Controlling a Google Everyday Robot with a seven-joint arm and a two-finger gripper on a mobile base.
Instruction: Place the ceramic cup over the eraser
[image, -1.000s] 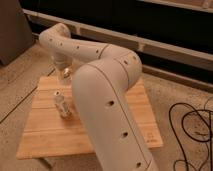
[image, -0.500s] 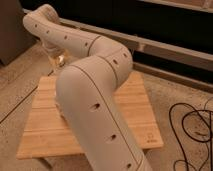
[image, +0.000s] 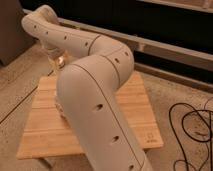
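My white arm (image: 95, 100) fills the middle of the camera view and covers most of the wooden slat table (image: 137, 102). It bends back to the far left corner of the table, where my gripper (image: 57, 59) hangs down from the wrist above the table's edge. The ceramic cup and the eraser are hidden or out of view. I cannot tell whether the gripper holds anything.
Black cables (image: 192, 125) lie looped on the speckled floor to the right of the table. A dark wall with a pale rail (image: 165, 47) runs behind the table. A dark panel (image: 12, 30) stands at the far left.
The arm has swung toward the camera and left, and now covers more of the table. The clear bottle seen one second ago is hidden behind it.
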